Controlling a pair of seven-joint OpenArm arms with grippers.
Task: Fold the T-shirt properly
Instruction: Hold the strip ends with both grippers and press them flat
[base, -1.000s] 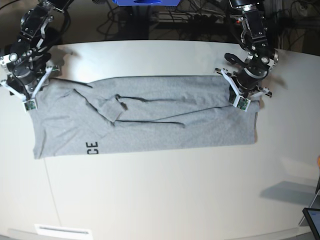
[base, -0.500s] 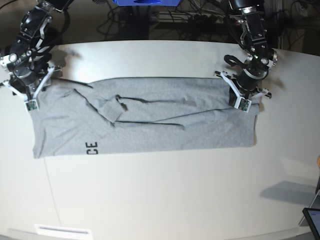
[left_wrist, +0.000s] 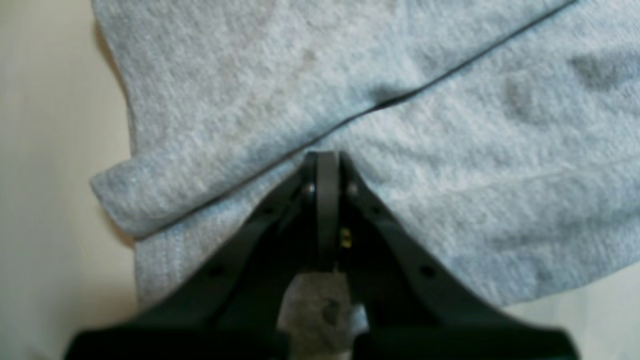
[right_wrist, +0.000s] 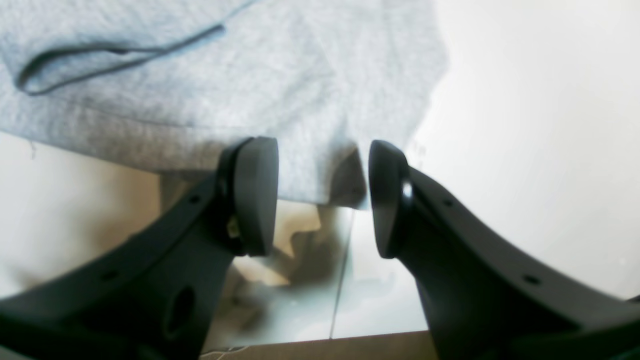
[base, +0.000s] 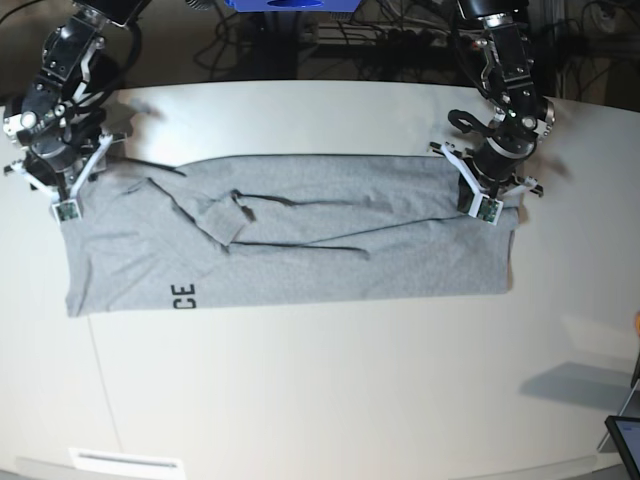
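Grey and heathered, the T-shirt (base: 300, 235) lies spread flat as a long band across the far half of the pale table (base: 330, 390), running from the left side to the right. Part of it is folded over itself, so a dark fold line runs along its length and a small flap sits left of centre. Black letters "CE" show near its near-left corner.

At the shirt's right end, the left gripper (base: 487, 207) is down on the far-right corner of the cloth. Its wrist view shows the two black fingers pressed together, tips resting against the fabric right at a folded edge (left_wrist: 210, 185); whether any cloth is pinched between them I cannot tell.

At the shirt's left end, the right gripper (base: 63, 208) hangs at the far-left corner. From its wrist view the jaws stand apart, the rounded pads (right_wrist: 257, 195) on either side of a corner of grey cloth, so nothing is gripped. A hem opening of the shirt (right_wrist: 100, 55) shows just beyond

A dark tablet-like corner (base: 625, 440) pokes in at the near-right edge
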